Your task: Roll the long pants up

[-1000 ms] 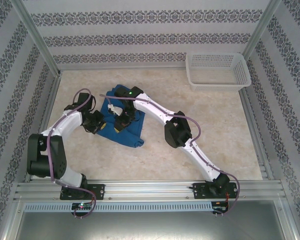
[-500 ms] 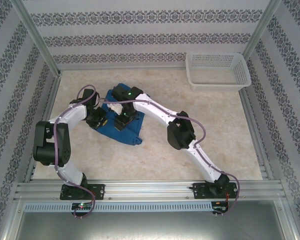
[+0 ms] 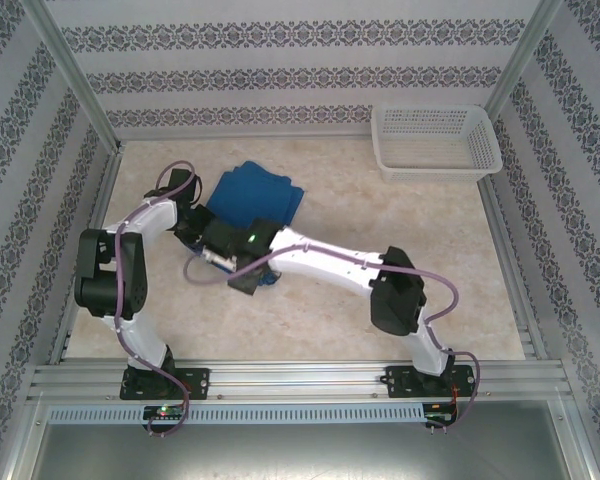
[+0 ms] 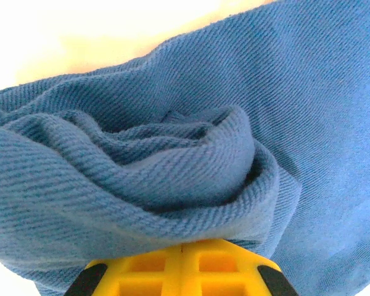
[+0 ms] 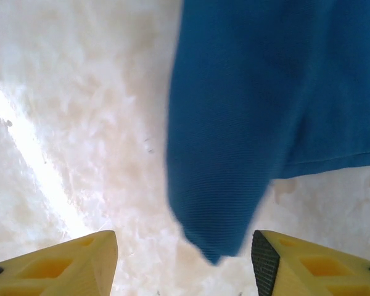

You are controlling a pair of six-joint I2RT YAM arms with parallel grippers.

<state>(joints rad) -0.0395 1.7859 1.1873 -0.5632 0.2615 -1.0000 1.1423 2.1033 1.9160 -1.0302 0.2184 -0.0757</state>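
The long pants are a royal-blue bundle lying left of the table's middle. In the left wrist view their fabric curls into a thick roll right in front of my left gripper. Its yellow fingers are shut tight together, with the roll resting against their tips. That gripper sits at the bundle's left edge. My right gripper is open well above the table. A pointed end of the pants reaches down between its fingers without touching them. From above, the right gripper is at the bundle's near edge.
A white mesh basket stands at the back right corner. The right arm stretches across the middle of the marble-look table. Patterned walls and metal posts close in the back and sides.
My right gripper has opened and drawn back toward the near edge, off the pants. The left gripper has shifted farther back and stays shut. The far part of the pants is now uncovered.
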